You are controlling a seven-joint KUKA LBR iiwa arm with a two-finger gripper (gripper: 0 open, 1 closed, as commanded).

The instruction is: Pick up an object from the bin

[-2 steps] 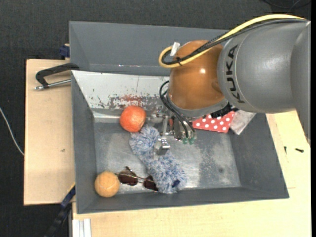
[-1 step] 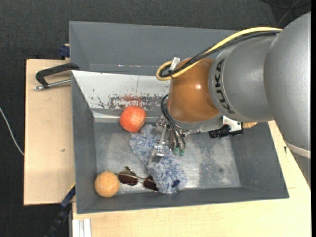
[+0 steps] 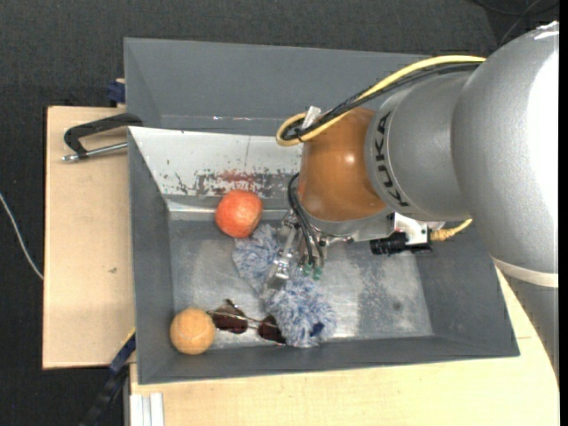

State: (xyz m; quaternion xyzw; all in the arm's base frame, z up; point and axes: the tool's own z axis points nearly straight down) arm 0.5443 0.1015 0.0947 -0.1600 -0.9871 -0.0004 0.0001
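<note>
- The gripper (image 3: 299, 260) hangs low in the middle of the bin (image 3: 147, 264), right over a fluffy blue-and-white cloth bundle (image 3: 297, 316); whether it is open or closed on the fabric I cannot tell, as the tips are lost against the pile.
- The bundle sprawls from the bin's centre toward the front wall, in two loose lobes; I judge it light, soft and floppy, not fragile and not slippery; it should sag and trail when lifted, so a deep pinch into a thick fold looks safer than a nip at the fringe.
- Dark sunglasses (image 3: 238, 320) lie just beside the front lobe, one end seemingly touching it; the shaggy threads could catch them and drag them along; they are the one thin, breakable thing here.
- An orange-red ball (image 3: 238, 214) sits against the back wall, touching or nearly touching the bundle's rear lobe; round and smooth, it would likely roll if the cloth tugs it.
- A yellow-orange ball (image 3: 193, 331) rests in the front left corner, beyond the sunglasses and apart from the cloth; it stands in nobody's way.
</note>
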